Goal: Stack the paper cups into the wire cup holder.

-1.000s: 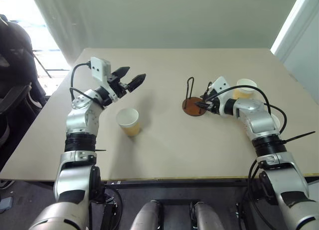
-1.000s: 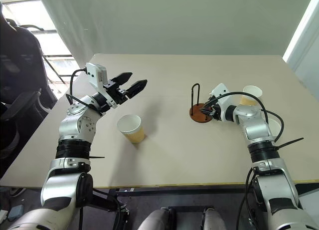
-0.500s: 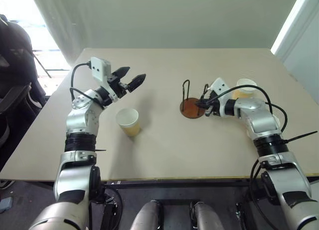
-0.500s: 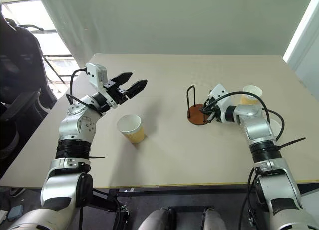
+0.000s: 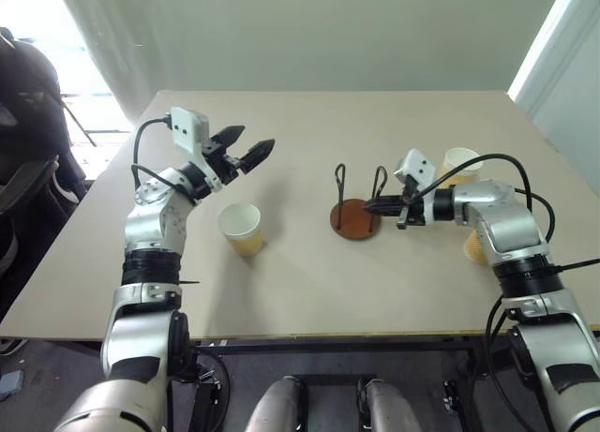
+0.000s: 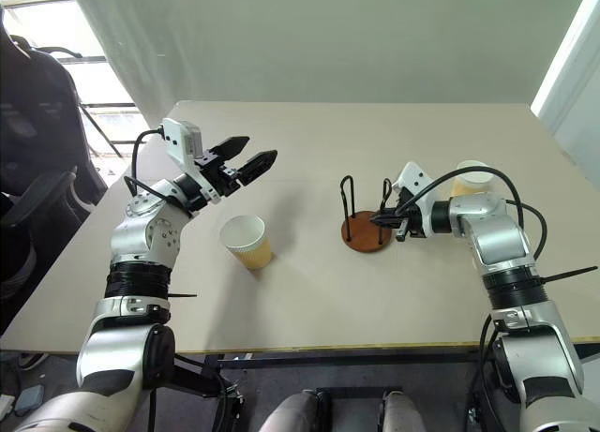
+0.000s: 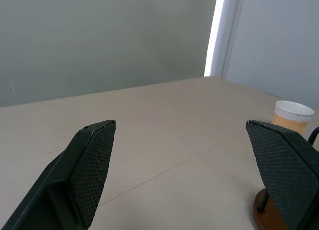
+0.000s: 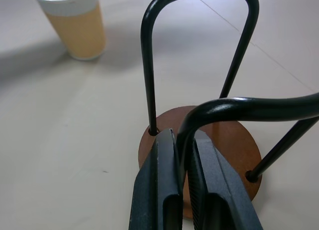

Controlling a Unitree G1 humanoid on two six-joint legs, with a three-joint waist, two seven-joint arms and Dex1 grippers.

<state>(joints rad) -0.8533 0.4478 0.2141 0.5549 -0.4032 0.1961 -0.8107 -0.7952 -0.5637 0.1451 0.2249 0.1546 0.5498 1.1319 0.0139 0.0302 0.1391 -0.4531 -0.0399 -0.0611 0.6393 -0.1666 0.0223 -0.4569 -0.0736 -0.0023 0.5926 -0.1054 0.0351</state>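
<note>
We have our right claw [image 5: 382, 207] clenched on one black wire loop of the wire cup holder [image 5: 353, 218], which stands upright on the worktop [image 5: 309, 263] a little right of centre, empty, its loops rising straight up from the rust-brown disc. Our left claw [image 5: 246, 143] is released, jaws spread wide, raised above the worktop on the left and holding nothing. The nearest of the paper cups [image 5: 242, 229] stands mouth-up just below and in front of that left claw, well apart from the holder to its right; so we judge the left arm the one to take it, coming at the cup from the side. Two more cups stand by the right forearm, one behind it [image 5: 459, 165] and one partly hidden beyond it [image 5: 474, 247]. The right wrist view shows what the head views cannot: the wire sits pinched between the two fingers [image 8: 162, 190], near the top of the loop. The left wrist view catches the far cup [image 7: 291, 116] and an edge of the disc.
</note>
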